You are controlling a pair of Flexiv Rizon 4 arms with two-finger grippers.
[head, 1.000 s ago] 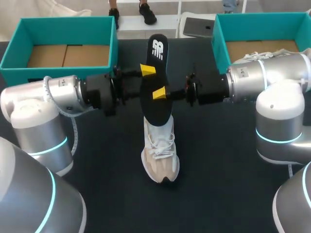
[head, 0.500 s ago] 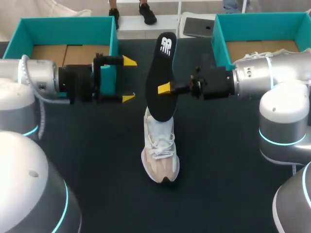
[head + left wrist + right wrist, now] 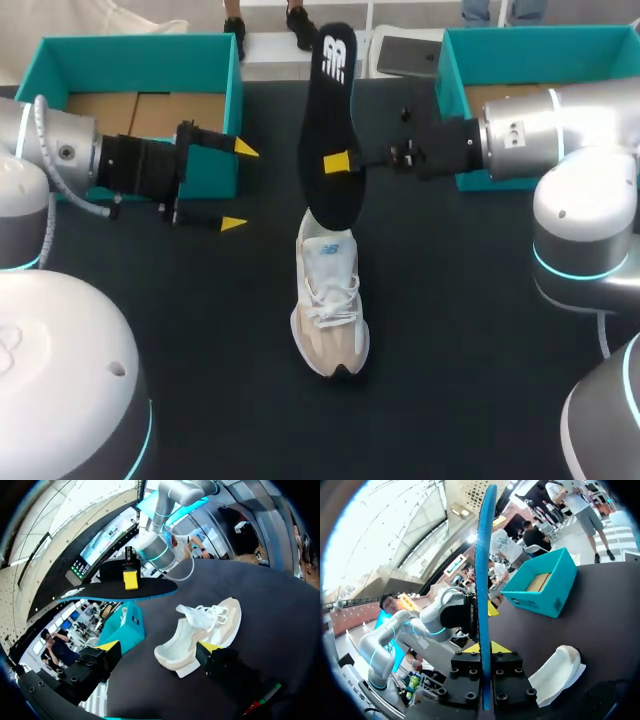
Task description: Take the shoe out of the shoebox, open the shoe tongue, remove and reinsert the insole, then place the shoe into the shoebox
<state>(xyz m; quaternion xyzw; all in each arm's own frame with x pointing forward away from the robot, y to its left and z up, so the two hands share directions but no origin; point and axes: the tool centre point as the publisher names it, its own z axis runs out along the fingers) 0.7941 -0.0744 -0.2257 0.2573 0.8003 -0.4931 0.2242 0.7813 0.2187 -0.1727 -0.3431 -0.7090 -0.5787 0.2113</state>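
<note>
Toe pointing at the near edge, the shoe (image 3: 330, 310) stands on its sole in the middle of the table (image 3: 470, 330). It is white and tan, with loose white laces. Its tongue is pulled up and the mouth is open.

Farther in, toward the left edge, is my left gripper (image 3: 238, 187). Its fingers are spread wide and hold nothing. A second ago it was pinching the insole along with my other gripper. Since then it has let go and pulled back to the left side.

Above the heel of the shoe hangs the insole (image 3: 332, 120). It is long, black on its flat side and blue along its thin edge, with a white mark near its far end. My right gripper (image 3: 338, 163) comes in from the right edge and squeezes the insole flat between its two fingers, about halfway along. It has lifted the insole higher than before. In the left wrist view the insole floats in the air, apart from the shoe.

So I think the insole is now all the way out. Next it has to go back in, low end first into the open mouth.

At the far edge sit two teal boxes, the left shoebox (image 3: 140, 38) and the right shoebox (image 3: 540, 30).
</note>
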